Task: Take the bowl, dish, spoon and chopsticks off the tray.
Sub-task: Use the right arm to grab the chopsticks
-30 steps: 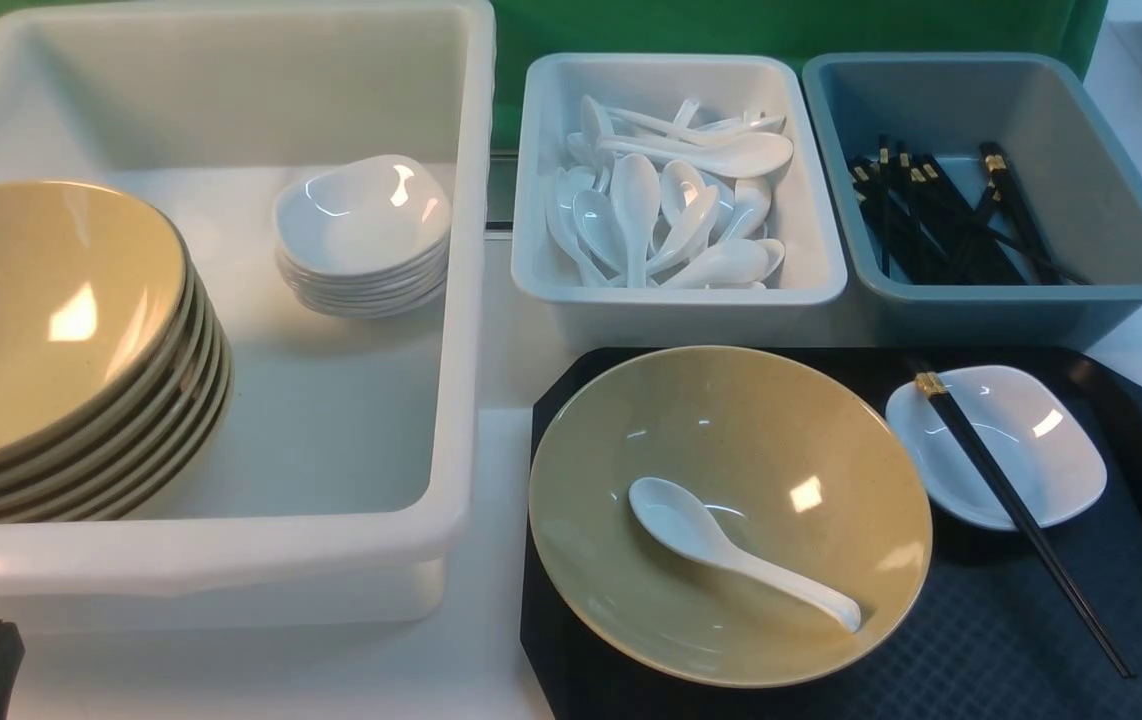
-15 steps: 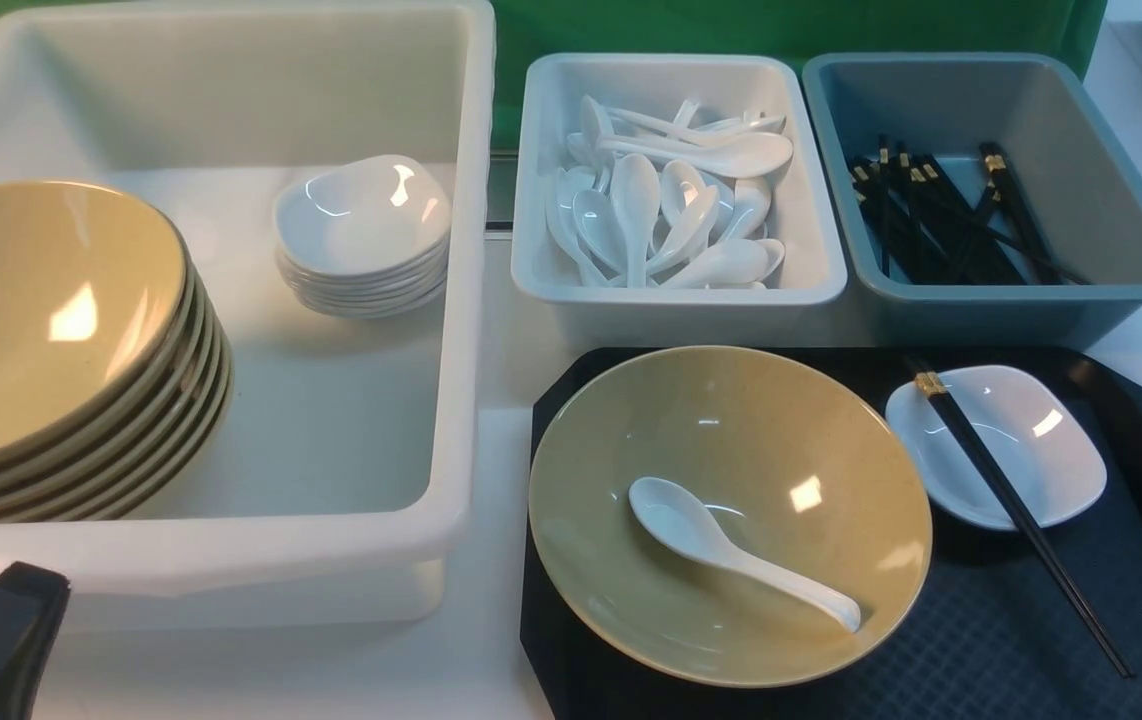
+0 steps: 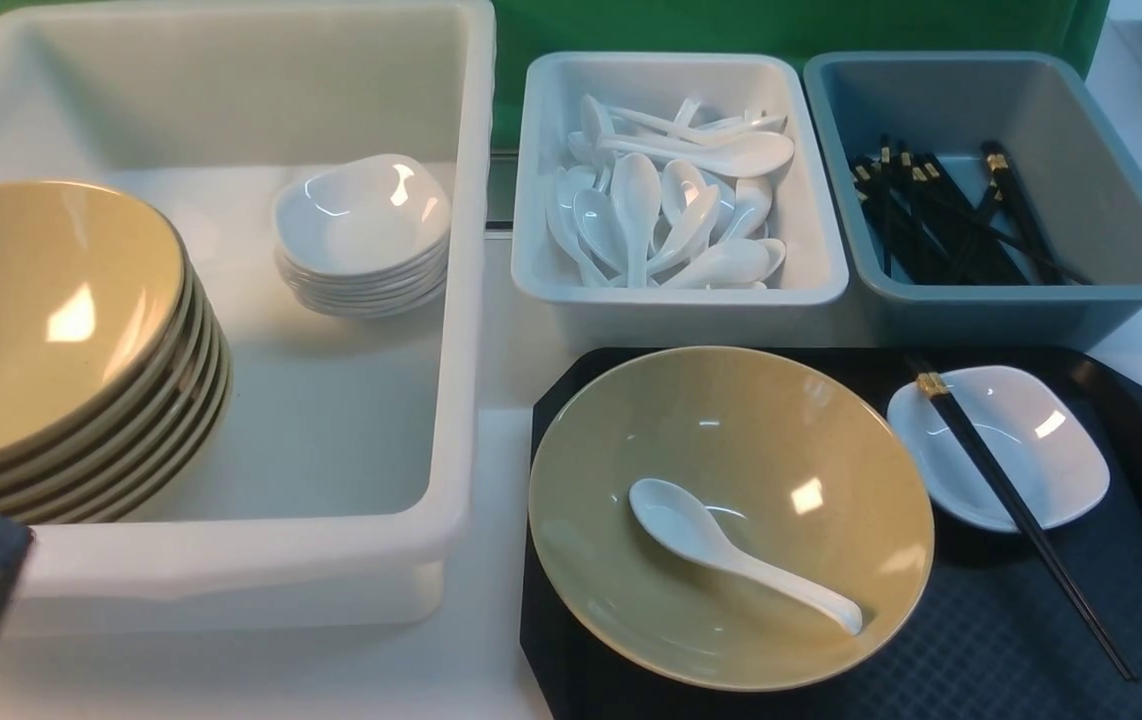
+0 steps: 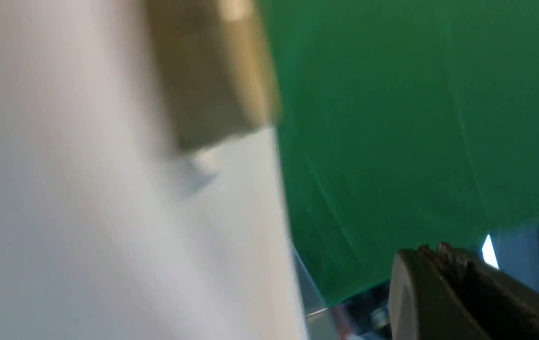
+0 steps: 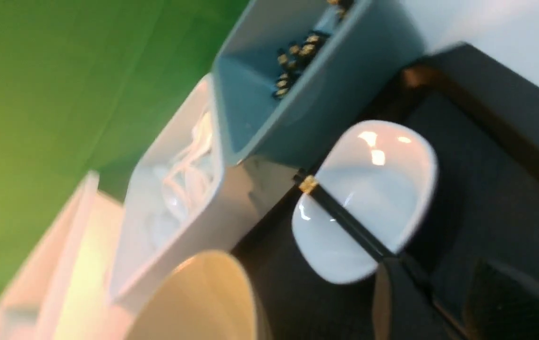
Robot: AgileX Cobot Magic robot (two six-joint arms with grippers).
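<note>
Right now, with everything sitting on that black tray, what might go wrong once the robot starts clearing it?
1. The chopsticks lie slanted across the dish, and the part-open right gripper is well clear of them. Lifting them could drag or tip the dish, or leave one stick behind.
2. The spoon lies loose inside the bowl. If the bowl is tilted first, the spoon may slide out onto the tray.

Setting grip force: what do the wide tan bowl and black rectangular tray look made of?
Wide tan bowl: glossy glazed ceramic or melamine, going by sharp highlights; which one is unclear. Black rectangular tray: likely moulded plastic, semi-matte, with diamond-embossed surface.
</note>
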